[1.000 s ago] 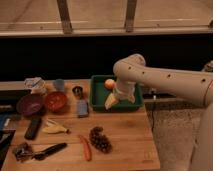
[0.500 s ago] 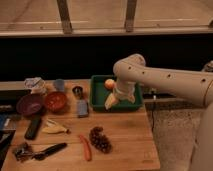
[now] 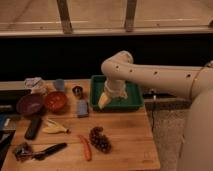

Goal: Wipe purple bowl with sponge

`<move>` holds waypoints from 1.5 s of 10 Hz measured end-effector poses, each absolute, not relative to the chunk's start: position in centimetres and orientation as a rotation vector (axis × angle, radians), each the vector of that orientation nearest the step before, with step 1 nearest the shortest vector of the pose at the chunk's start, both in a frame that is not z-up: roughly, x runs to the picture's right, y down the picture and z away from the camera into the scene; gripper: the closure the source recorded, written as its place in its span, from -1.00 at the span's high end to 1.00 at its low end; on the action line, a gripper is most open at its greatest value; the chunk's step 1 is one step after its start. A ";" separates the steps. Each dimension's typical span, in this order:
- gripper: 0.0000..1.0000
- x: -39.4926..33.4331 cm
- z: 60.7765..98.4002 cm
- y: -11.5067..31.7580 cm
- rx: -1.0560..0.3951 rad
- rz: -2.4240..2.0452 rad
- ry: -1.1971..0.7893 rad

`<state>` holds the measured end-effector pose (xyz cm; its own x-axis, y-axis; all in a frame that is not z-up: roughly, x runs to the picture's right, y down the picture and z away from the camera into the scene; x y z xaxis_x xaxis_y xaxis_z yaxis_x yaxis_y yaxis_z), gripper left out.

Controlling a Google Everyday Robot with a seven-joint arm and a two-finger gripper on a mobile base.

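1. A pale yellow finger of the open gripper is over the front left of the green tray [image 3: 132, 100], near the middle of the desk [image 3: 125, 140]. It sits right at the lower end of the gripper [image 3: 110, 94].
2. The gripper hangs from the white arm [image 3: 155, 76], which reaches in from the right and bends down over the tray.
3. The finger's long axis slants from upper right, where it meets the gripper, to lower left. Its lower end points at the tray's front left corner.
4. The jaws stand open, and the sponge is not gripped.
5. The purple bowl [image 3: 29, 104] stands upright at the far left of the desk, open side up. It is well apart from the finger.
6. The red bowl [image 3: 55, 101] sits just to the right of the purple bowl, and their rims look close to touching.
7. Between the bowls and the tray are a grey-blue block [image 3: 82, 107], a small dark can [image 3: 77, 91] and a blue cup [image 3: 60, 84].
8. Compared with half a second and a full second ago, the arm and gripper have shifted left. Both bowls are in the same places.
9. A crumpled bag [image 3: 34, 84] lies behind the purple bowl, and I can read no writing on it.
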<state>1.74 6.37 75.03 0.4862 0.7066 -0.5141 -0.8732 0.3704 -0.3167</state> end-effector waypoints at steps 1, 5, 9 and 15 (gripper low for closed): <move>0.60 -1.1 75.5 5.7 -0.604 0.974 0.296; 0.60 -7.4 75.9 5.3 -0.626 0.839 0.229; 0.60 -7.3 76.1 5.5 -0.638 0.831 0.225; 0.60 -16.3 79.5 5.6 -0.682 0.660 0.172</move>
